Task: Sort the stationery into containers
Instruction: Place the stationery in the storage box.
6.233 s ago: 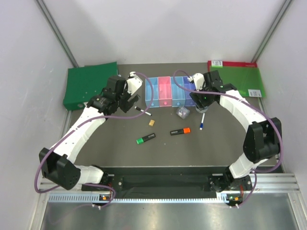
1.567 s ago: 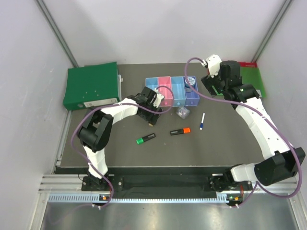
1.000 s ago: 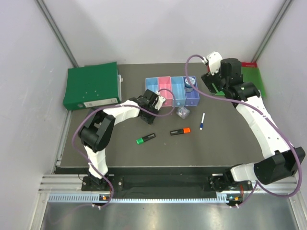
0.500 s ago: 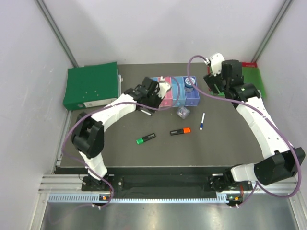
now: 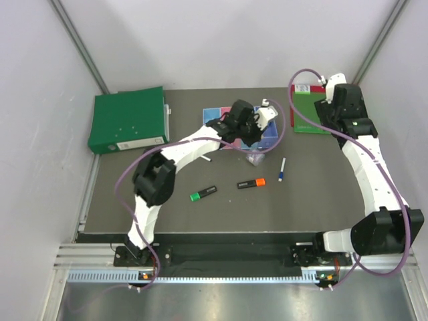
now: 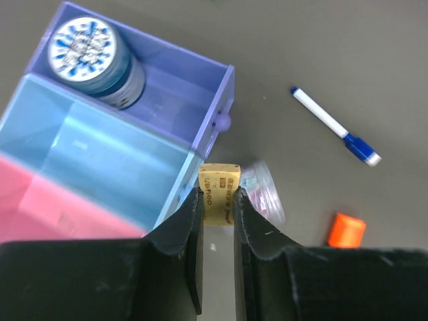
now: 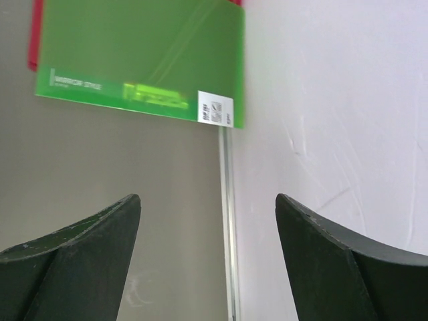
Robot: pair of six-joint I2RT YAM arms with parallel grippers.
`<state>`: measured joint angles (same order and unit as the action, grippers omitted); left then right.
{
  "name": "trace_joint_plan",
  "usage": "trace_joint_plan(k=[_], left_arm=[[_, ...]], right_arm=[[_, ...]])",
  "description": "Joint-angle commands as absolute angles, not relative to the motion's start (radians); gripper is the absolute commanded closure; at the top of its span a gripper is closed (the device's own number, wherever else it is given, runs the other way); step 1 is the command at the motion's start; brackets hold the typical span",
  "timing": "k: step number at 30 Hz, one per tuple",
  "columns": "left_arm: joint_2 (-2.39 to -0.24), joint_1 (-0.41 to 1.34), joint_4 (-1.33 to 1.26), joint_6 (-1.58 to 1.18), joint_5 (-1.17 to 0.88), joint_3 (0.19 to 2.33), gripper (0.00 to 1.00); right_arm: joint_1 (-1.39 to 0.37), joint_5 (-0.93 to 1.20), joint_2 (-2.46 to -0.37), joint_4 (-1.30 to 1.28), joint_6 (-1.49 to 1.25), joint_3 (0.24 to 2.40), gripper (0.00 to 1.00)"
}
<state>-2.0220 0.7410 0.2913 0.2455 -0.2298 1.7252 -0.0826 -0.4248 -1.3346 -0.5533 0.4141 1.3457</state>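
- Left gripper [image 6: 218, 200] swung right along far edge, clenched on tan block [image 6: 219, 190]
- Right gripper [image 7: 207, 224] spread, empty, far-right corner
- Block seems past the rim of the trays [image 6: 100, 167] — draw back before releasing

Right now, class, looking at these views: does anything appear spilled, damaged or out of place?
Nothing looks spilled or damaged. The round blue-grey tin sits inside the purple-blue plastic tray; the blue-white pen lies loose on the dark mat, unsorted.
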Motion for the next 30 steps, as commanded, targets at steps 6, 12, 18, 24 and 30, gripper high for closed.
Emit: trace_joint_plan(k=[6,12,18,24,30], left_arm=[[-2.223,0.733,0.075,0.299,-0.181,1.911,1.0],[-2.261,0.735,-0.032,0.29,-0.176,1.905,1.0],[-2.266,0.735,-0.077,0.273,-0.186,1.891,1.0],[-2.327,0.735,-0.126,0.301,-0.137,1.913,1.0],[-2.378,0.735,-0.124,0.348,-0.11,1.927,0.99]], right_arm=[[-0.028,-0.43,-1.269,-0.523,0.361,1.332,0.2],[-0.018,-0.423,-1.282,-0.52,0.351,1.325,0.2],[-0.011,-0.414,-1.299,-0.515,0.35,1.332,0.2],[-0.008,-0.396,-1.302,-0.517,0.341,1.331,0.21],[-0.008,-0.382,-1.301,-0.522,0.333,1.333,0.21]])
